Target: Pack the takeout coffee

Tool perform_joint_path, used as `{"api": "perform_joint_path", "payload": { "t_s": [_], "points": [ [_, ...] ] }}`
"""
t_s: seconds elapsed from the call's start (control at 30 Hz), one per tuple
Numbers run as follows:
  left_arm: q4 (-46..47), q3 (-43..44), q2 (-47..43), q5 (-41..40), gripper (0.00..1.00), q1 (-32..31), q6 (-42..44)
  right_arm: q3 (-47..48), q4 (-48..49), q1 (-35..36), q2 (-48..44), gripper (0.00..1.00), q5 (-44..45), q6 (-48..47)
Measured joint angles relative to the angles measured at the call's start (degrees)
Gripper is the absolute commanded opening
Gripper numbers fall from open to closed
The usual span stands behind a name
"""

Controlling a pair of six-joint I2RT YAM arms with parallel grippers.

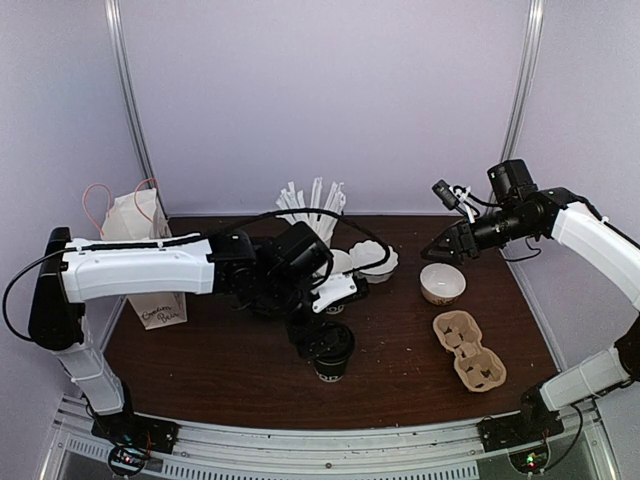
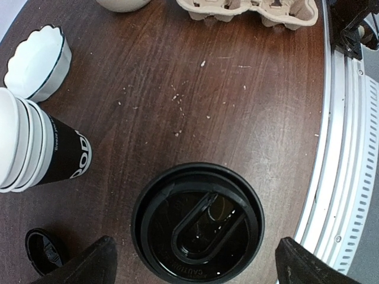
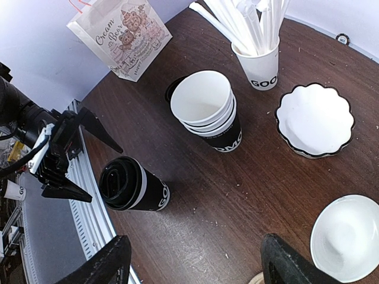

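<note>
Takeout coffee (image 2: 198,222) stands upright on the counter (image 1: 220,370), centre and close to the near edge, lid on.

Left hand (image 2: 194,239) is released. Its 2 fingers (image 2: 89,266) are spread wide, 1 on each side of the lid, and neither touches it. Right hand (image 1: 442,246) is also released and holds nothing. It hangs at the far right, near the cream bowl (image 1: 442,283).

Step in hand, as I judge it: grasping the coffee.
- Keep the lid centred between the fingers.
- Come down far enough that the pads meet the paper wall under the lid rim, not the lid itself.
- Close gently, since paper walls give and a hard squeeze could pop the lid.
- Lift straight and keep the cup level before carrying it right to the cup carrier (image 1: 468,350), the likely destination. The paper bag (image 1: 150,255) at the left is the other candidate.

Views compared:
- Left wrist view: shows the centring over the lid well, plus a loose black lid (image 2: 44,251) beside the stacked white cups (image 2: 23,148). It gives no read on height above the cup.
- Right wrist view: supplies the side of the cup with its white lettering, and the left fingers apart from the cup.
- Top view: alone shows cup, carrier and both arms together, but the left hand covers part of the lid there.
</note>
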Motion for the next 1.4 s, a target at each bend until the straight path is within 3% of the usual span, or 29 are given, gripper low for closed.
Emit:
{"api": "perform_joint_path", "payload": {
  "t_s": [0.83,1.4],
  "points": [
    [-1.2,1.5,3.5,1.1,0.79,0.0,1.4,-0.7,0.3,-0.3,0.0,0.79,0.0,0.0],
    [-1.3,1.1,2.2,0.7,0.94,0.0,1.4,-3.2,1.7,-0.4,0.0,0.77,-1.2,1.4]
  ]
}}
